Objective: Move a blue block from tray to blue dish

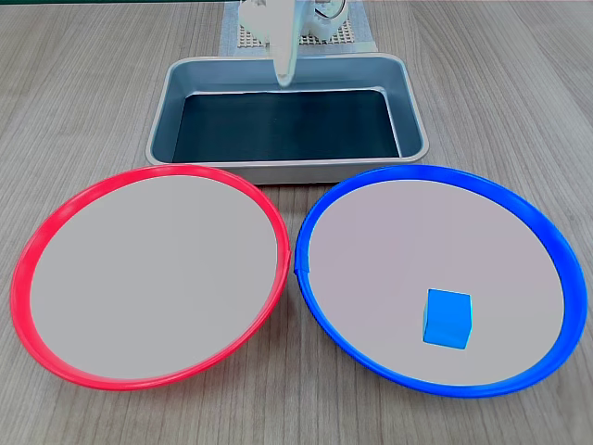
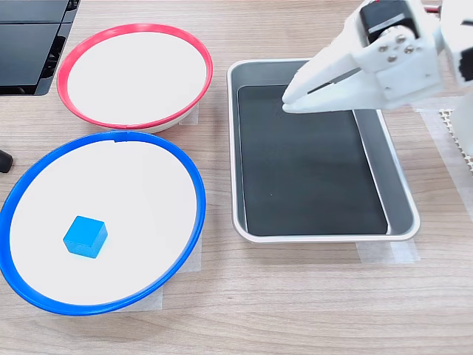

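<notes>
**Blue block in blue dish, gripper over tray**

Lying flat on the pale inside of the blue dish (image 1: 320,283), the blue block (image 1: 447,317), toward the near right part of the dish in the first exterior view. Sitting clear of the rim on every side, touched by nothing. In the second exterior view, showing at the lower left of the dish's floor, one corner turned slightly toward the camera.

Hanging above the tray (image 2: 403,196), the gripper (image 2: 290,101), white, with fingers pressed together or nearly so, only a thin dark line between them in the second exterior view. Holding nothing. Pointing down toward the tray's far end in the first exterior view, with the tip over the far rim area; in the second exterior view, reaching in from the right, tip over the upper part of the dark bottom.

Showing only bare dark bottom, the tray. Standing beside the blue dish, the red dish (image 1: 23,269), at the first exterior view's left, rims nearly touching. Resting all three on a wooden table (image 2: 295,310); strips of clear tape at the tray's and dishes' edges in the second exterior view.
</notes>
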### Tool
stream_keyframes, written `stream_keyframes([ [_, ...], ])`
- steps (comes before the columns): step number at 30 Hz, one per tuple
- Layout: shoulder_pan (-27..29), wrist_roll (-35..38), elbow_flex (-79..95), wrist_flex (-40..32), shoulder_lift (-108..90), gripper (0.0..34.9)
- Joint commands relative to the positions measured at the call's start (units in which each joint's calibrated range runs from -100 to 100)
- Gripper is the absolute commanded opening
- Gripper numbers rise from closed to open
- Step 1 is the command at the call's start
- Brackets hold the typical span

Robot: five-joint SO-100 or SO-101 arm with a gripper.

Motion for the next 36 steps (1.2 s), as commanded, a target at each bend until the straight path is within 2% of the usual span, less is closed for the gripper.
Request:
stream_keyframes([
  [1,0.7,-1.2,0.2,7.7,-5.1,0.0],
  [5,0.6,-1.8,0.2,12.0,-7.3,0.0],
  [36,0.2,-1.3,0.2,12.0,-7.3,0.3],
])
